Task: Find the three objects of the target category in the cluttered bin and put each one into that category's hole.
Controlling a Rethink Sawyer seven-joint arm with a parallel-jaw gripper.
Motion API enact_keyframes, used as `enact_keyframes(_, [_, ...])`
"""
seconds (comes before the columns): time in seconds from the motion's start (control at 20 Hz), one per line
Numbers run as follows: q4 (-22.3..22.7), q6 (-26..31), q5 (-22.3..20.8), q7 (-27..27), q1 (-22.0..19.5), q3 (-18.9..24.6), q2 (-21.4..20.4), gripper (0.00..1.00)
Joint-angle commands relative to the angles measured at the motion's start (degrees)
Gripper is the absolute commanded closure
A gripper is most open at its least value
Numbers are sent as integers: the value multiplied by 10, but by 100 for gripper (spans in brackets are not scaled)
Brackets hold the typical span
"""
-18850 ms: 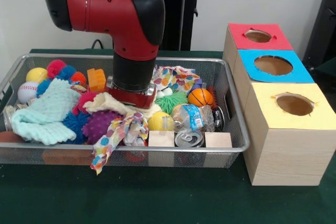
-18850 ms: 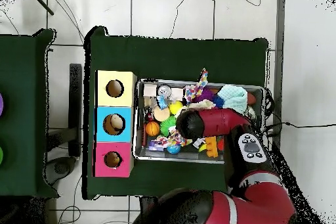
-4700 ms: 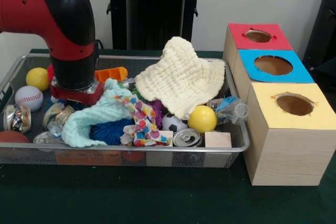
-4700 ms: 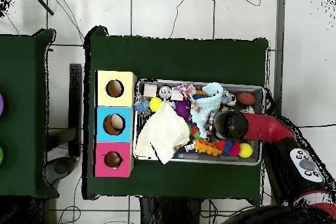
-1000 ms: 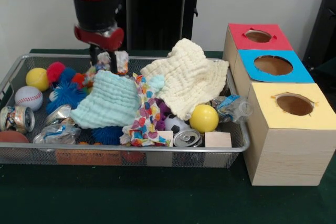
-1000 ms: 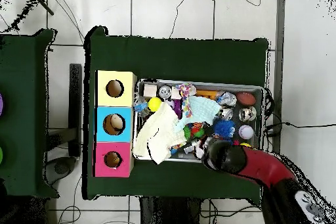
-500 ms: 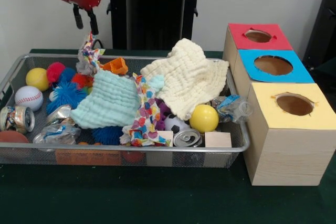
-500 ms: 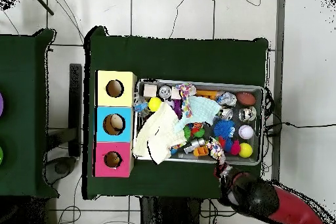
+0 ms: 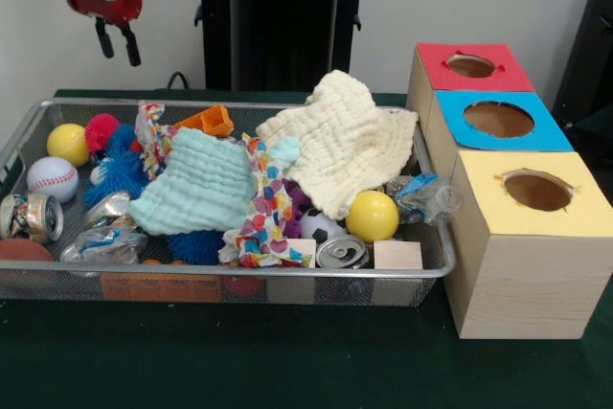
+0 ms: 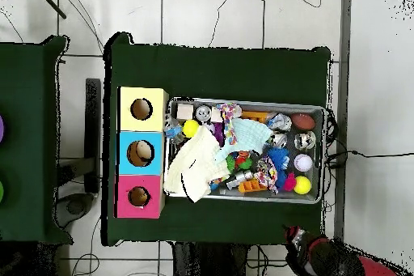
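The bin (image 9: 239, 274) is a silver wire mesh tray heaped with clutter; it also shows in the overhead view (image 10: 242, 100). In it lie a cream cloth (image 9: 345, 141), a mint cloth (image 9: 196, 179), a patterned cloth (image 9: 263, 213), a second patterned cloth (image 9: 150, 131), two yellow balls (image 9: 373, 215) (image 9: 67, 143), a baseball (image 9: 51, 179), an orange block (image 9: 213, 120), a can (image 9: 345, 253) and wooden blocks (image 9: 397, 256). My gripper (image 9: 115, 43) hangs open and empty, high above the bin's far left corner. In the overhead view the gripper (image 10: 293, 235) is outside the bin.
Three wooden boxes with round holes stand in a row to the right of the bin: red lid (image 9: 508, 74), blue lid (image 9: 546, 131), yellow lid (image 9: 488, 189). The cream cloth drapes over the bin's rim towards them. A black pedestal (image 9: 278, 16) stands behind the bin.
My gripper let go of the small patterned cloth, which dropped into the bin's far left part. The gripper rose and drew back out of the bin.
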Motion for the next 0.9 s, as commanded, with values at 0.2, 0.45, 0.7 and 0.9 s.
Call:
enact_keyframes(0.2, [-162,46,-102,-261,-51,139,112,0])
enact_keyframes(0.45, [-191,60,-108,-270,-50,147,138,0])
enact_keyframes(0.7, [-200,46,-116,-265,-49,143,153,0])
enact_keyframes(0.9, [-227,34,-144,-241,-27,112,197,0])
